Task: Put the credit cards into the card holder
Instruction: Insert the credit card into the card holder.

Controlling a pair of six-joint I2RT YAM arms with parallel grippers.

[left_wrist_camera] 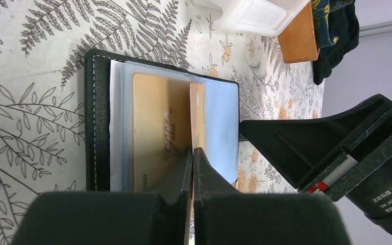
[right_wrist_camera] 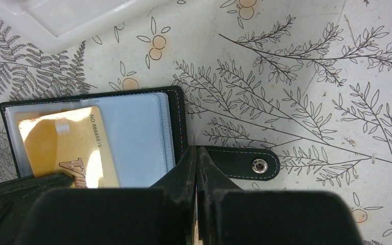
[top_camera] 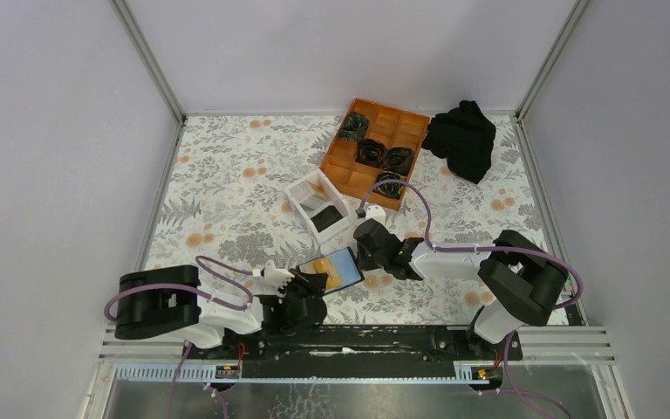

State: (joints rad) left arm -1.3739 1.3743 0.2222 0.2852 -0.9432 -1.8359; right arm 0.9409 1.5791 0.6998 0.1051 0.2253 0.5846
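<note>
The black card holder [top_camera: 354,258] [left_wrist_camera: 97,122] [right_wrist_camera: 177,109] lies open on the floral table between the arms. One gold credit card [left_wrist_camera: 153,127] [right_wrist_camera: 66,143] lies flat on its clear sleeves beside a light blue page. My left gripper [top_camera: 314,285] [left_wrist_camera: 193,151] is shut on a second gold credit card [left_wrist_camera: 197,109], held on edge over the middle of the open holder. My right gripper [top_camera: 368,257] [right_wrist_camera: 196,151] is shut, its tips down at the holder's edge where the strap tab [right_wrist_camera: 245,163] starts.
A white open box [top_camera: 314,205] [left_wrist_camera: 255,15] [right_wrist_camera: 56,20] stands just beyond the holder. Behind it are an orange compartment tray [top_camera: 342,161] [left_wrist_camera: 298,38] with dark items and a black cloth [top_camera: 462,135]. Grey walls close in the table on three sides.
</note>
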